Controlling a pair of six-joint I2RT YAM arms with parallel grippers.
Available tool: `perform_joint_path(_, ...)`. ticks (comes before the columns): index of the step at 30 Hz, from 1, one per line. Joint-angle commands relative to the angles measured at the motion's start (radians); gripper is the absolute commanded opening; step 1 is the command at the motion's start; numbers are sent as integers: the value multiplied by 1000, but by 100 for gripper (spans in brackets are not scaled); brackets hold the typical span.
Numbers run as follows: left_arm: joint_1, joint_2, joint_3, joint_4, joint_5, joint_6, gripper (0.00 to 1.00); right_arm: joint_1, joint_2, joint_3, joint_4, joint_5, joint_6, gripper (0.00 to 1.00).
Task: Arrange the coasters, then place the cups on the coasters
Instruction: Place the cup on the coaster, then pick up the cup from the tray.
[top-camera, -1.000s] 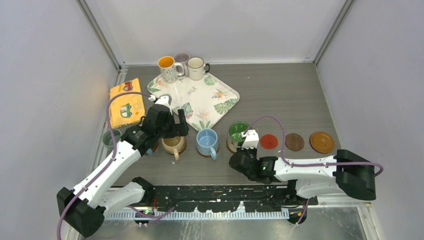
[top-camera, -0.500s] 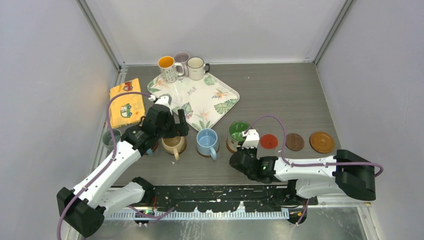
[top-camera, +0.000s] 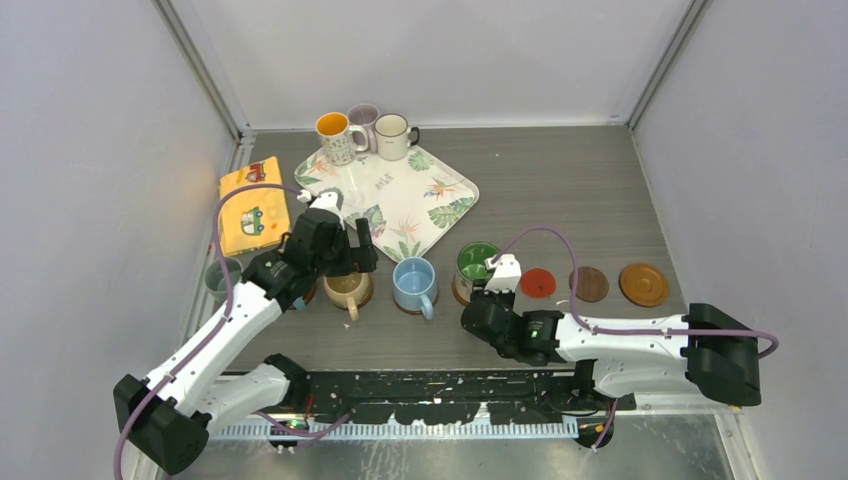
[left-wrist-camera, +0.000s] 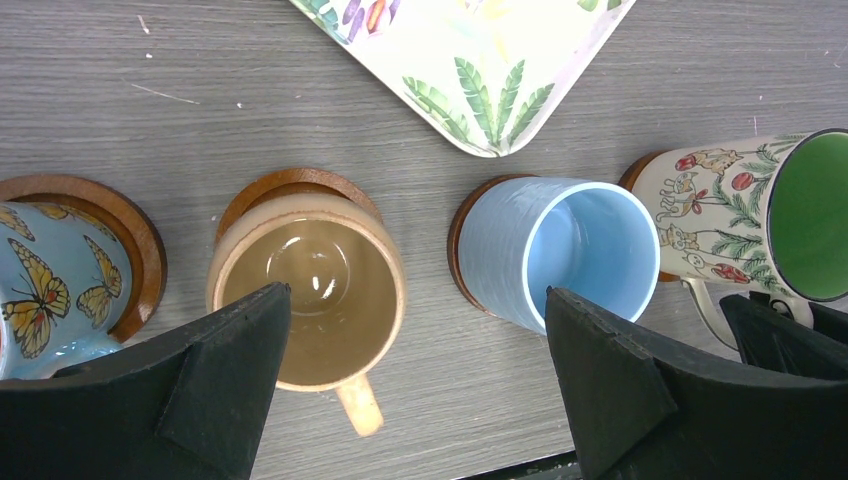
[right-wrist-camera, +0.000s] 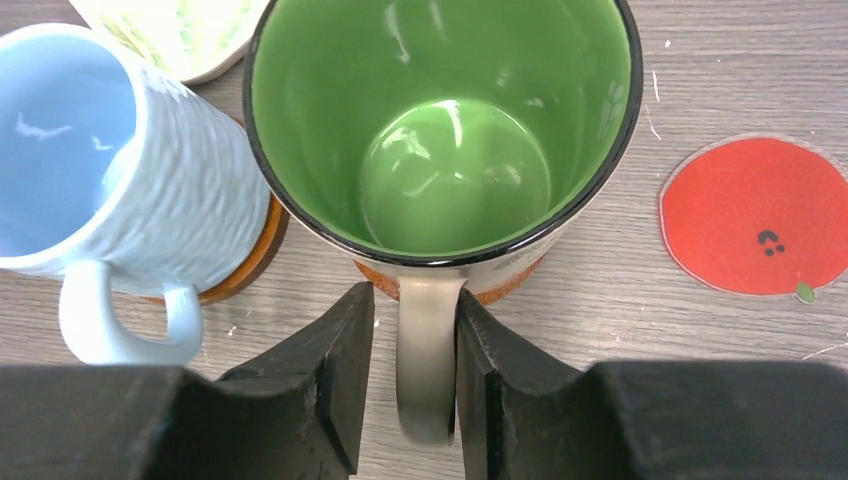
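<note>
Black fingers of the right gripper (right-wrist-camera: 415, 305) sit narrowly parted astride the handle of the cream patterned green-inside ceramic mug (right-wrist-camera: 450, 170). One finger touches the handle, a slight gap shows at the other, so no firm grip. The mug stands upright on a round brown wooden coaster (right-wrist-camera: 512, 288), close beside the ribbed light blue mug (right-wrist-camera: 100, 130). The thin red round coaster (right-wrist-camera: 755, 215) lies bare just to the right. The left gripper (left-wrist-camera: 418, 295) is spread wide, empty, above the tan glazed mug (left-wrist-camera: 300, 270).

Plain pale walls (top-camera: 440, 50) close in the grey wood-grain table (top-camera: 560, 180) behind and on both sides; metal posts (top-camera: 200, 65) rise at its far corners.
</note>
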Motion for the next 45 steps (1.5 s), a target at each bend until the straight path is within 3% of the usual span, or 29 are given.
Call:
perform_joint_path(1, 6, -13, 22, 41, 5, 4, 100, -4, -30, 56, 0, 35, 4, 40)
perform_joint_path(12, 6, -10, 24, 52, 12, 2, 100, -6, -55, 159, -182, 53, 24, 56)
perform_joint_path(22, 6, 2, 43, 61, 20, 0, 100, -48, -119, 313, -364, 25, -28, 86)
perform_joint_path(26, 5, 13, 53, 71, 19, 1, 100, -170, -111, 377, -353, -133, -99, 99)
perform_joint_path(32, 6, 85, 128, 88, 8, -6, 100, -336, -31, 468, -251, -323, -221, 100)
perform_joint_path(35, 5, 121, 178, 88, 11, -13, 100, -457, 47, 534, -159, -491, -263, 100)
perform_joint_path(45, 52, 263, 353, 69, -53, -49, 100, -712, 433, 848, 57, -908, -353, 100)
